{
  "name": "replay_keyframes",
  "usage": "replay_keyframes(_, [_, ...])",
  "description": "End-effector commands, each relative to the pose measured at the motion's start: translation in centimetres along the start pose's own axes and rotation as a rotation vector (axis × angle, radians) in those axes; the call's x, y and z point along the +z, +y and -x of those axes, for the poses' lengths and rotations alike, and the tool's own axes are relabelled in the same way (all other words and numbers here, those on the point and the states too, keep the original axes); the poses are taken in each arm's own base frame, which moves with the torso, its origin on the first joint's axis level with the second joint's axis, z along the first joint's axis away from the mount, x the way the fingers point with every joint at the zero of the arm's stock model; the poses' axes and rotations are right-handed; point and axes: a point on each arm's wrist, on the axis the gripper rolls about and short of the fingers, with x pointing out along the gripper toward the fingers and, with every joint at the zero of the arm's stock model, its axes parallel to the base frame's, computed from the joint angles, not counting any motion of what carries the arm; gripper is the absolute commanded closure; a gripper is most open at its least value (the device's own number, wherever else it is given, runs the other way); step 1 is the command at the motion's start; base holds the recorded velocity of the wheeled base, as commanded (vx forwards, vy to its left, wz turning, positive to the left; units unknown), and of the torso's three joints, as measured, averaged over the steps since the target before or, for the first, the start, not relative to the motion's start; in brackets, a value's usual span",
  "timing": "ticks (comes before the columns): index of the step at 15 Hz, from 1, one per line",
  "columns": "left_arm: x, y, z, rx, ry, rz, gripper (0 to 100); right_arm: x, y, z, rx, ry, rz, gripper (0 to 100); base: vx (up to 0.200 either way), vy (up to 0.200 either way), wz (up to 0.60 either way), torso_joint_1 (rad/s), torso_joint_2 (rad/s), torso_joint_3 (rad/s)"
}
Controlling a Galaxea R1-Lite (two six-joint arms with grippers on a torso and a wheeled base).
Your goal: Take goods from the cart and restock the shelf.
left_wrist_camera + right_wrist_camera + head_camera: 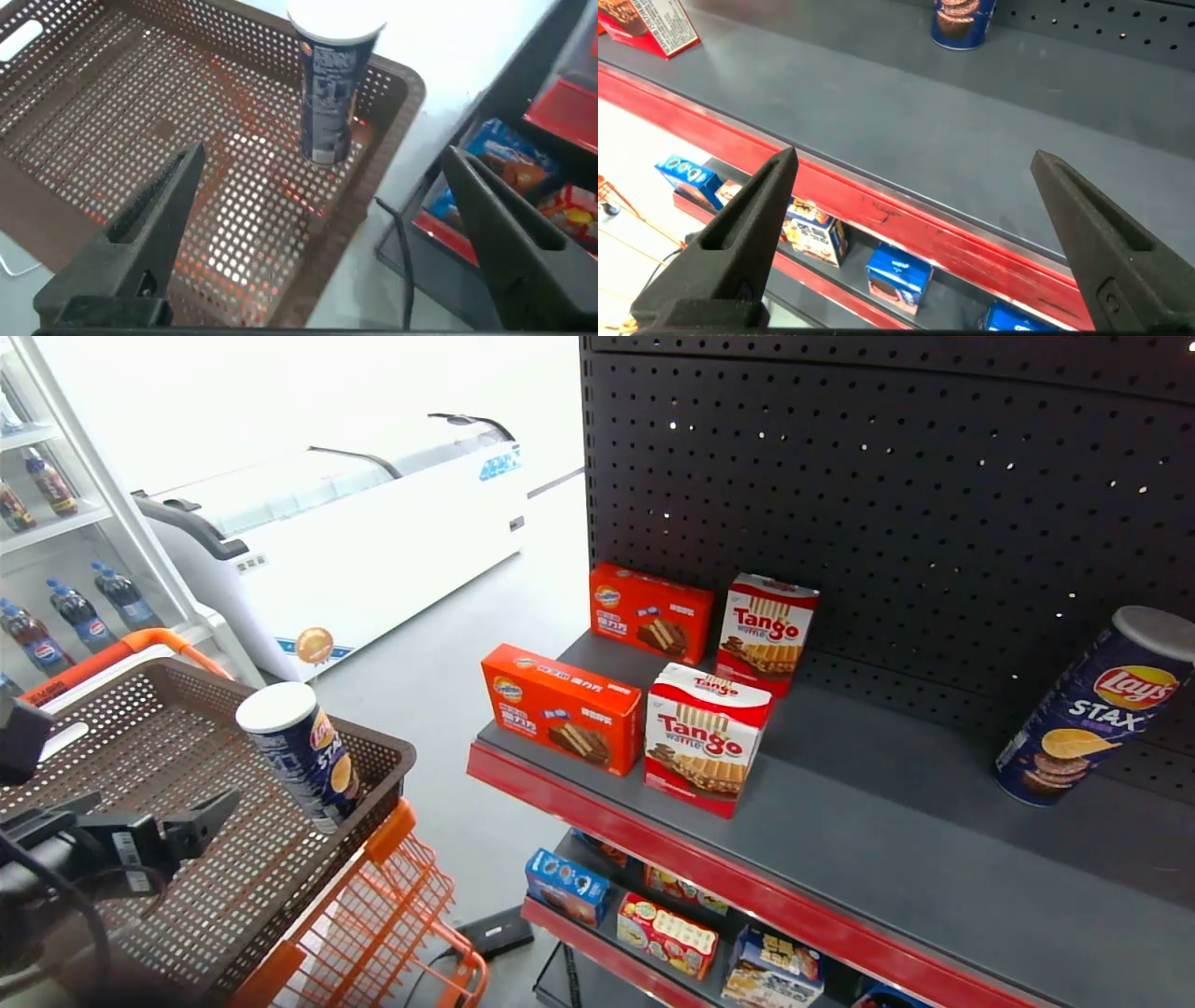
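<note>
Task item: a chip can (299, 751), blue with a white lid, upright in the cart.
Item location: far right part of the brown basket (177, 747), close to its right wall. The basket sits on the orange cart (373, 915), left of the shelf (887, 840).
Left gripper (322, 157): over the basket interior, to the near left of the chip can.
Left jaws: spread wide, holding nothing.
Item relative to left jaws: the can stands just beyond the jaw tips, roughly on the centre line of the gap. It is not between the jaws and does not touch either one.
Right gripper (915, 161): over the red front edge of the shelf.
Right jaws: spread wide, holding nothing.
Shelf stock, right: a second can (1092, 709) at the far side, by the pegboard back panel (887, 504). It is well beyond the right jaws.
Shelf stock, left: two orange boxes (563, 707) and two red-and-white wafer boxes (705, 737), arranged in near and far pairs.
Lower shelf (672, 933): assorted small boxes.
</note>
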Motion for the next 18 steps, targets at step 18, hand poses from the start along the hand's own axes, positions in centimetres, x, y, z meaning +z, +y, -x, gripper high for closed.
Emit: replay_keyframes(18, [-5.8,-0.2,-20.0,-0.011,-0.135,-0.055,0,0.0,0.0,0.0,0.001,0.001,0.0,0,0.0,0.0,0.0,0.0,0.0,0.0])
